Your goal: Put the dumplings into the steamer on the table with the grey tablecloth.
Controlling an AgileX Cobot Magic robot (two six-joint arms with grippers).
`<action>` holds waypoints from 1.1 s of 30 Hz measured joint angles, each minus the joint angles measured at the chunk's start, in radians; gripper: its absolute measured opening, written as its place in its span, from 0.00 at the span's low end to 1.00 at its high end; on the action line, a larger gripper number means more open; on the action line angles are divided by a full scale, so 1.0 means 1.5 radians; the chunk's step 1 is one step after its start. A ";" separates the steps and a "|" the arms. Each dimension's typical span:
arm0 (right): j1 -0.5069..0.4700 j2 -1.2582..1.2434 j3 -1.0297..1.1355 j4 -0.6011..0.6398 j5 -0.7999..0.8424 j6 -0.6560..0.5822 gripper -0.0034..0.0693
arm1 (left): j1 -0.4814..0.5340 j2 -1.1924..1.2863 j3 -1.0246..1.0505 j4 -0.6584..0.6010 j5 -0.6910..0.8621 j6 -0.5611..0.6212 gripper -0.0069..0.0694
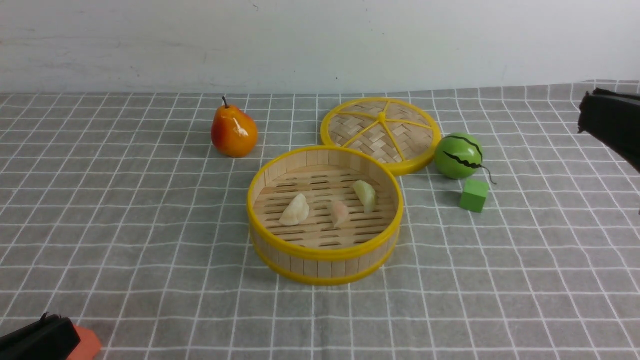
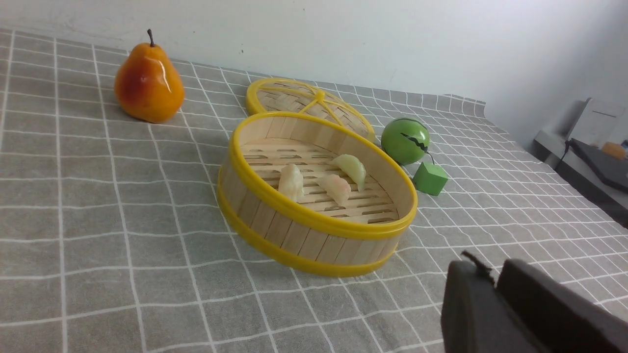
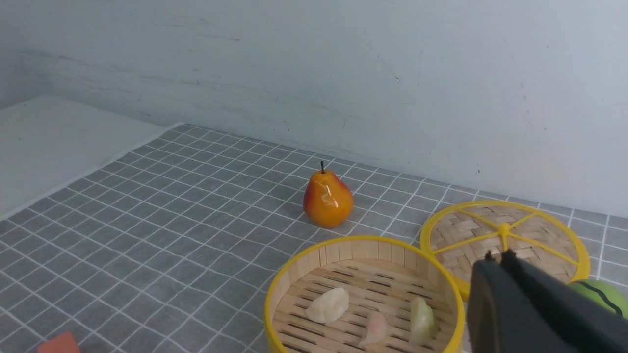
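While left hand (image 2: 490,269) and right hand (image 3: 498,258) (both closed, empty) hang clear, dumplings (image 1: 340,213) fill the steamer (image 1: 324,253).

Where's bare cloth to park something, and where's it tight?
Open grey tablecloth left of the steamer, in front of the pear; also the strip in front of the steamer. Crowded at its far right: lid, melon, green cube.

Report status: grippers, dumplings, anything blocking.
Left gripper and right gripper shut, empty, clear of the steamer. Cream dumpling, pink dumpling, green dumpling all inside it. Lid off, lying behind it; nothing in the way.
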 joint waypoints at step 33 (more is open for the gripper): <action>-0.357 -0.505 0.550 -0.143 0.048 0.131 0.02 | 0.000 0.000 0.001 0.000 -0.001 0.000 0.21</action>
